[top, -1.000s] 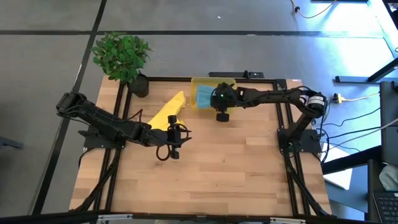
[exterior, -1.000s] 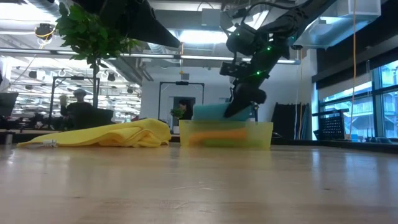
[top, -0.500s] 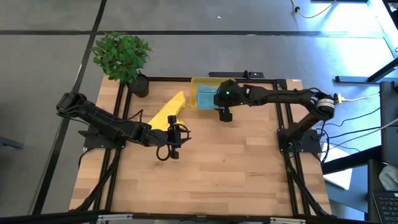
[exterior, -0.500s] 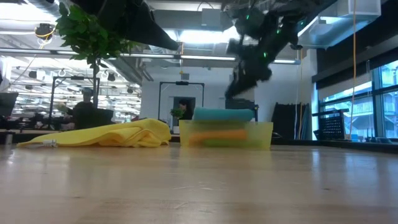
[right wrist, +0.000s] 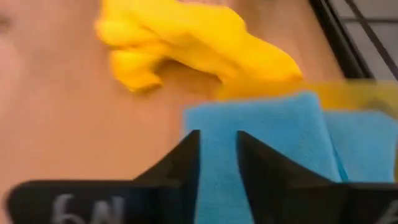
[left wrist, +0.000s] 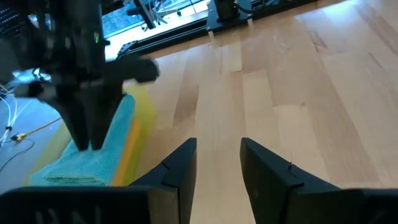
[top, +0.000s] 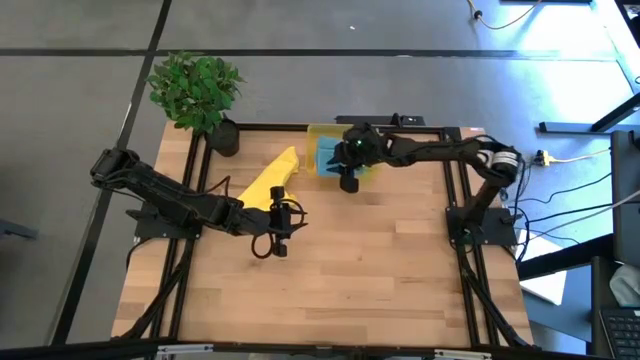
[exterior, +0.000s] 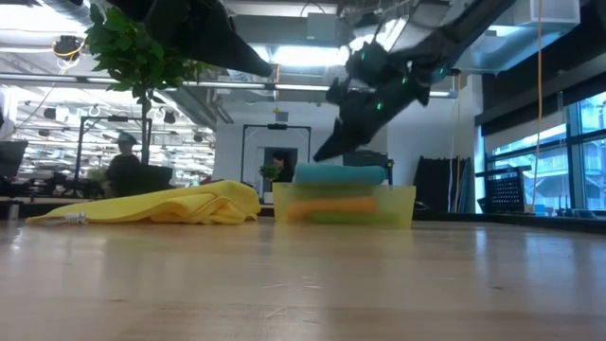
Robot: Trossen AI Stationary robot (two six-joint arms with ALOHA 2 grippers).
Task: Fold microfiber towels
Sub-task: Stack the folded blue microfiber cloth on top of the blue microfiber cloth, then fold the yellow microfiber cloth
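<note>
A crumpled yellow towel (top: 272, 182) (exterior: 161, 206) lies on the wooden table at the far left. To its right at the far edge stands a translucent yellow bin (top: 318, 130) (exterior: 398, 204). A folded teal towel (exterior: 341, 174) (right wrist: 267, 124) tops the stack inside it, above an orange one (exterior: 331, 204). My right gripper (exterior: 320, 153) (right wrist: 217, 146) hangs slanted just above the teal towel's end nearest the yellow towel. A narrow gap shows between its fingers, with nothing in it. My left gripper (top: 290, 215) (left wrist: 217, 155) waits above mid-table beside the yellow towel, slightly open and holding nothing.
A potted plant (top: 197, 88) stands at the table's far left corner. Black frame rails (top: 455, 180) run along the table's sides. Bare wood (top: 340, 280) fills the near half of the table.
My right gripper has lifted off the teal towel in the bin. It has swung toward the table's left and tipped into a slant over the towel's other end. The teal towel stays folded on the stack.
</note>
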